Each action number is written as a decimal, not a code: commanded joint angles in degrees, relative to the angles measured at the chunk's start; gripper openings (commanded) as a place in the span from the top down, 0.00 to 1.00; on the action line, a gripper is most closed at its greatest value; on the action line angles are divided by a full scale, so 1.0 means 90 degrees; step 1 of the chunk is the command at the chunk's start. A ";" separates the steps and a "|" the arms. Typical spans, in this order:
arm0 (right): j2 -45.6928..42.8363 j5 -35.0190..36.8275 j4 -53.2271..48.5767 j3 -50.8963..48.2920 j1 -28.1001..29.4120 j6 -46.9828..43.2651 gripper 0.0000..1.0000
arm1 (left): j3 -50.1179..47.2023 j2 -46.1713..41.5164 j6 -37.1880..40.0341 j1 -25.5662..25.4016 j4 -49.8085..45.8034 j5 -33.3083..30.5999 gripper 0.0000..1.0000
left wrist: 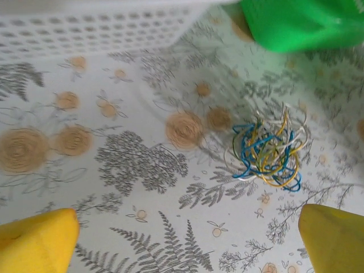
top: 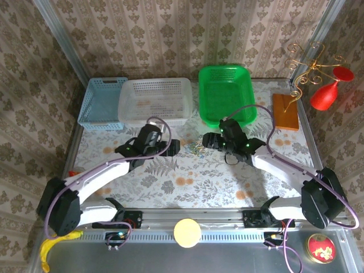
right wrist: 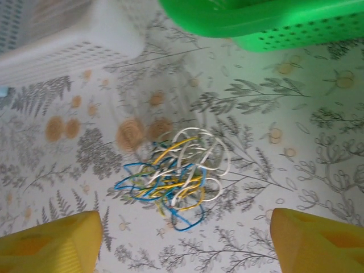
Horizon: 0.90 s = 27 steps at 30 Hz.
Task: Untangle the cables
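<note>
The cables [top: 196, 149] are a small tangled clump of thin blue, yellow and white cords lying on the floral tablecloth between the two arms. In the left wrist view the cables [left wrist: 267, 151] sit ahead and to the right of my left gripper [left wrist: 187, 223], whose yellow fingers [left wrist: 40, 242] are spread wide with nothing between them. In the right wrist view the cables [right wrist: 173, 173] lie just ahead of my right gripper [right wrist: 185, 220], slightly left of centre; it is open and apart from them. From above, the left gripper [top: 173, 147] and right gripper [top: 209, 141] flank the clump.
Along the back stand a blue basket [top: 102, 102], a white basket [top: 128, 91] and a green basket [top: 224, 94], the last two close behind the clump. A wooden block [top: 284, 111] with a gold curly wire stand and a red glass [top: 325, 96] are at the back right.
</note>
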 commanded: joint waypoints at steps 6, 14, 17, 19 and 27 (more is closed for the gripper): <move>0.0312 -0.0947 0.1468 -0.0761 -0.0545 0.0767 0.38 | 0.1192 0.1418 0.0471 -0.0463 0.0202 -0.0063 0.00; 0.1223 -0.1011 0.2459 -0.0795 -0.0554 0.1320 0.51 | 0.1958 0.2460 0.0846 -0.0478 0.0119 -0.0140 0.00; 0.1487 -0.1046 0.2720 -0.0728 -0.0545 0.1438 0.54 | 0.2055 0.2685 0.0961 -0.0472 0.0113 -0.0194 0.00; 0.1629 -0.1017 0.2782 -0.0660 -0.0548 0.1460 0.55 | 0.2083 0.2808 0.1012 -0.0479 0.0123 -0.0223 0.00; 0.1989 -0.1003 0.2929 -0.0466 -0.0548 0.1472 0.62 | 0.1968 0.3090 0.1064 -0.0449 0.0246 -0.0325 0.00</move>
